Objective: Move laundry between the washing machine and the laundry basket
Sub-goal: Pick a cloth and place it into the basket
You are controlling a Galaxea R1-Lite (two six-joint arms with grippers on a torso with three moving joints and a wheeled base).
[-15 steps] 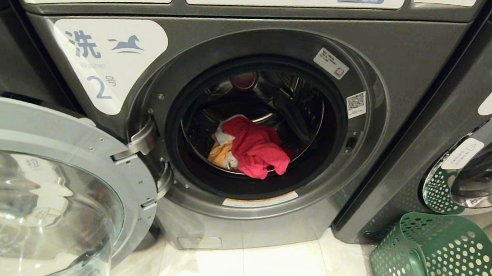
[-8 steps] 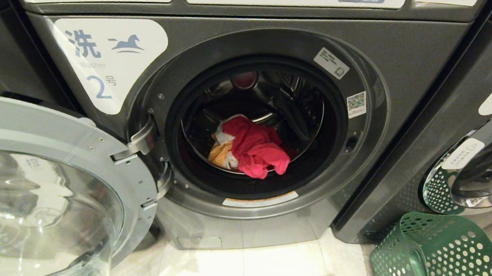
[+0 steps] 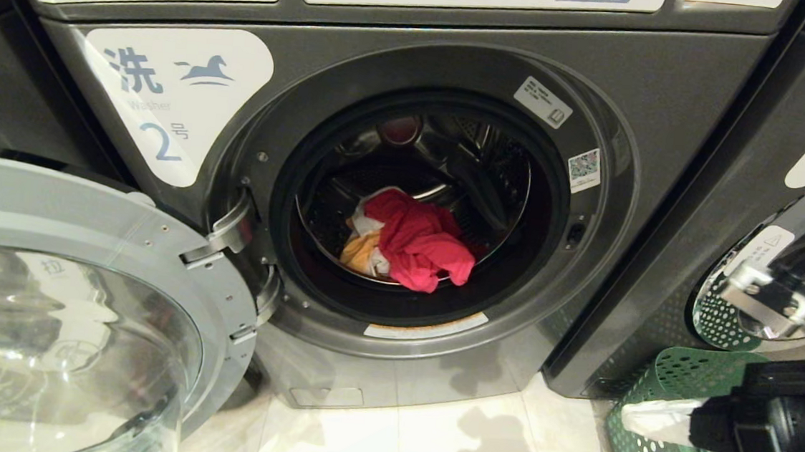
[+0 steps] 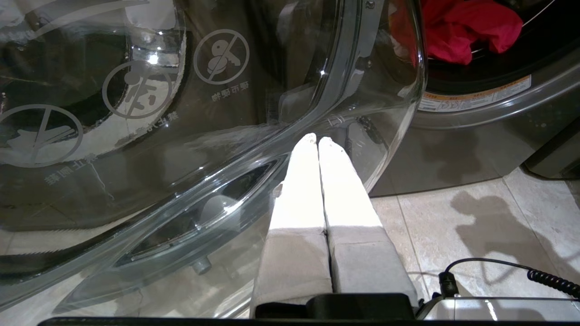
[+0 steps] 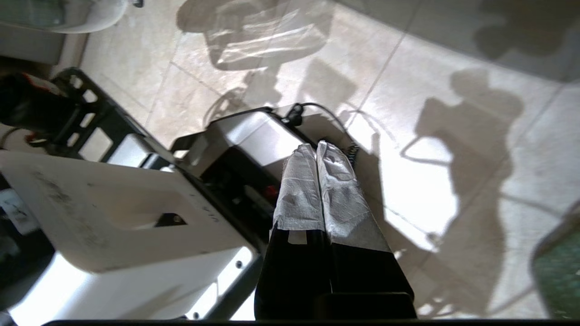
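Head view: the washing machine (image 3: 406, 183) marked 2 stands with its door (image 3: 73, 301) swung wide to the robot's left, the round glass facing up and out. Inside the drum lies the laundry (image 3: 412, 245), a crumpled red garment on top of an orange and a white piece, resting on the drum's lower front. To the right, on the tiled floor (image 3: 428, 443) before a second machine (image 3: 790, 235) marked 1, stands the green perforated laundry basket (image 3: 663, 383). The right gripper (image 3: 635, 418) shows at the lower right edge in front of the basket, its white-wrapped tip pointing left, with the black wrist and cable behind it

Left wrist view: the left gripper (image 4: 317, 140) hangs low beside the open door (image 4: 181, 136), its two white-covered fingers (image 4: 301, 190) pressed together with nothing between them, tips close to the curved glass edge. The red laundry (image 4: 457, 31) shows in the drum mouth beyond

Right wrist view: the right gripper (image 5: 316, 147) points down toward the floor (image 5: 430, 113) and the robot's own base (image 5: 136, 217), its wrapped fingers (image 5: 340, 194) closed against each other and empty. A green corner of the basket (image 5: 559, 271) shows at the edge
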